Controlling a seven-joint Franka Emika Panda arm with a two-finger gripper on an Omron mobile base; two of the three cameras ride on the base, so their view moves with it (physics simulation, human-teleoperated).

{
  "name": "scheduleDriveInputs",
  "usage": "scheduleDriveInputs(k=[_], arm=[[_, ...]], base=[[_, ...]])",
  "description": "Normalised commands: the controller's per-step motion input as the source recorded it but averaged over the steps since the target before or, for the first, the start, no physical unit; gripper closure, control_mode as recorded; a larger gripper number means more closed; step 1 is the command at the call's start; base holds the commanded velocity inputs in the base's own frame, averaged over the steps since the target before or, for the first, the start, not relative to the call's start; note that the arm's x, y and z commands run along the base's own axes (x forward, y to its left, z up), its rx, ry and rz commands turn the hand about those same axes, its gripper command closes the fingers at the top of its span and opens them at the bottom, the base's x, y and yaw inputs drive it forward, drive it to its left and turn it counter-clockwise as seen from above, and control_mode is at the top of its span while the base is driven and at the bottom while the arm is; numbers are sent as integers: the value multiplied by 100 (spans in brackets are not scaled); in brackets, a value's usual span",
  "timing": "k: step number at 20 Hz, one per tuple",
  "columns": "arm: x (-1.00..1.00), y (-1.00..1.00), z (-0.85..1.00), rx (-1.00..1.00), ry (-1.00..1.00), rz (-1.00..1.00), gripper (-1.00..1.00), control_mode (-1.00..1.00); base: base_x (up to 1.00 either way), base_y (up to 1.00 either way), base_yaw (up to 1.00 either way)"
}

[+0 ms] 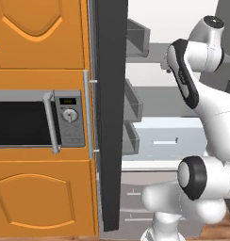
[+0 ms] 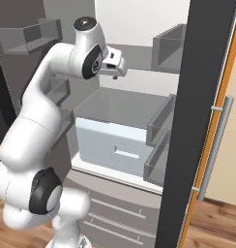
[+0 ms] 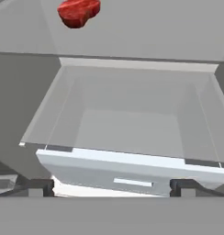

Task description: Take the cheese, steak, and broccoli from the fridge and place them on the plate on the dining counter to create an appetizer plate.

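Observation:
The fridge stands open, its dark grey door (image 1: 110, 117) (image 2: 202, 97) swung out. My arm reaches into the white interior, and my gripper (image 2: 115, 65) hangs above a grey shelf (image 2: 125, 104). In the hand view the gripper (image 3: 111, 190) is open, its two dark fingertips (image 3: 40, 187) wide apart with nothing between them. The steak (image 3: 78, 11), a red lump, lies on the grey shelf at the top of that view, well beyond the fingers. Below it sits the pale blue-white drawer (image 3: 123, 165) (image 2: 115, 140) (image 1: 164, 136). The cheese, the broccoli, the plate and the dining counter are out of view.
Grey door bins (image 1: 133, 101) (image 2: 161, 121) line the inside of the doors on both sides of the opening. A microwave (image 1: 22, 122) sits in orange cabinets (image 1: 41, 197) to the left. Grey freezer drawers (image 2: 110, 208) lie below the fridge compartment.

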Motion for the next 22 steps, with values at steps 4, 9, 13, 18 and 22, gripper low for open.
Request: scheduleDriveInputs(k=[4, 9, 13, 18, 22], arm=[[98, 9, 14, 0, -1, 16, -100, -100], [86, 9, 28, 0, 0, 14, -100, -100], [76, 13, 37, 0, 0, 8, -100, -100], [91, 18, 9, 0, 1, 2, -100, -100], [91, 13, -2, 0, 4, 0, -100, -100]], base=[[0, 0, 0], [0, 0, 0], [0, 0, 0], [0, 0, 0], [0, 0, 0]])
